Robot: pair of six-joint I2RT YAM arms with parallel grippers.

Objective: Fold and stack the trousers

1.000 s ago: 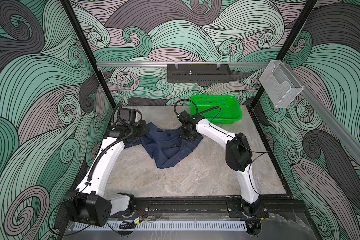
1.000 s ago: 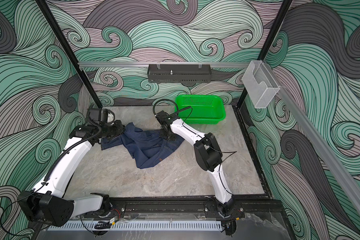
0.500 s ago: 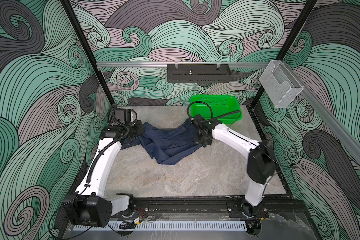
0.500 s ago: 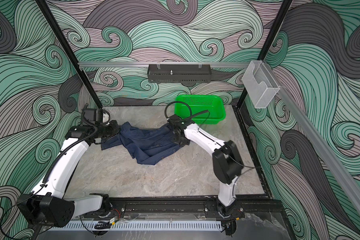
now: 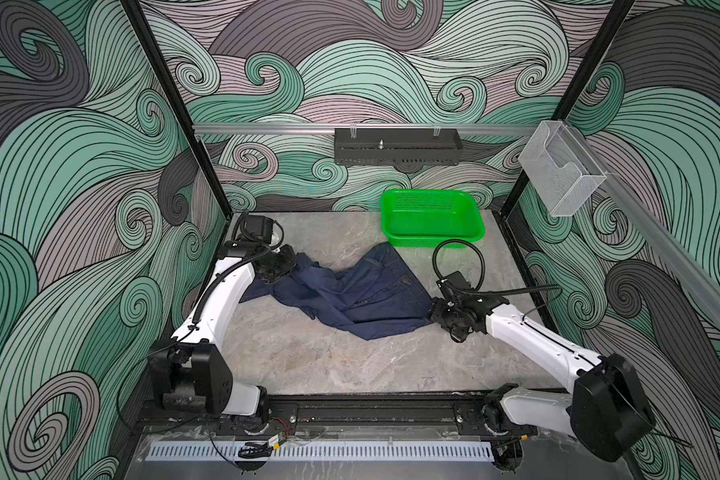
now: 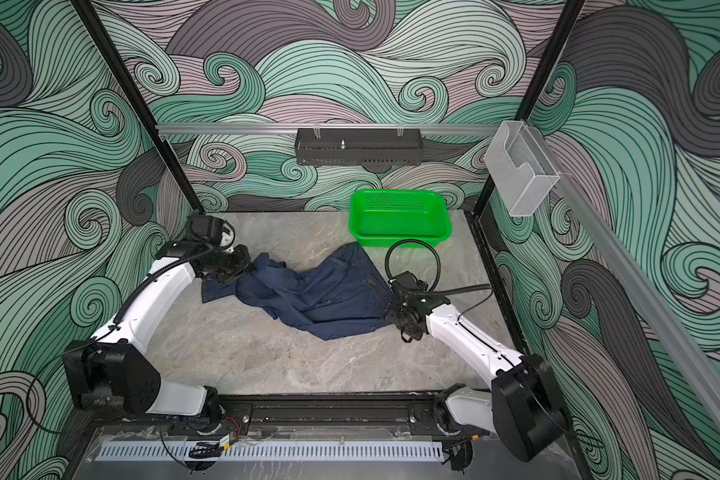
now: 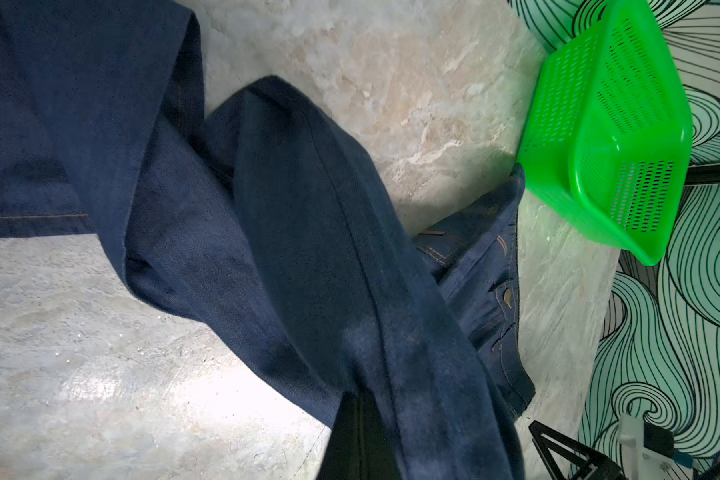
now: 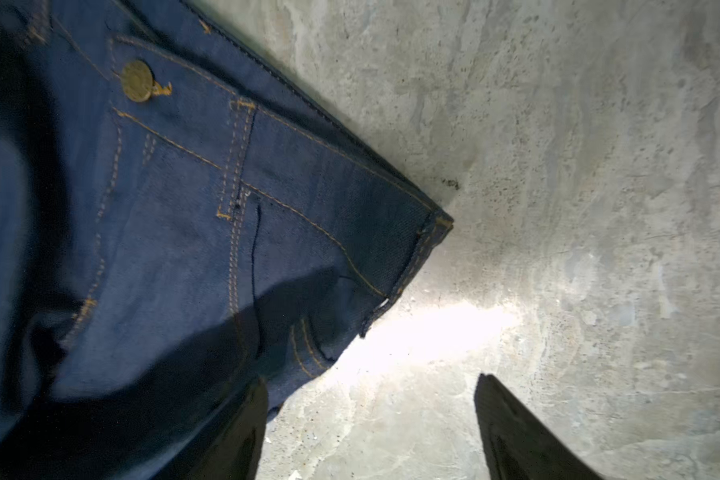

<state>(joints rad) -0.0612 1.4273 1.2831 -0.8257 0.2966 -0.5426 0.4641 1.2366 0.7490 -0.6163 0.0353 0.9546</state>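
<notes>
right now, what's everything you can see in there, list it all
trousers: one, dark navy denim, crumpled across the middle of the table
basket: one, bright green, rear of the table, by a corner of the trousers
tray: one, black, hung on the rear rail
holder: one, silvery-white wire mesh, on the right-side rail
table: one, grey marble look, under everything
left gripper: one, black, shut on the trousers at their left end
right gripper: one, black, open beside the waistband corner, holding nothing
</notes>
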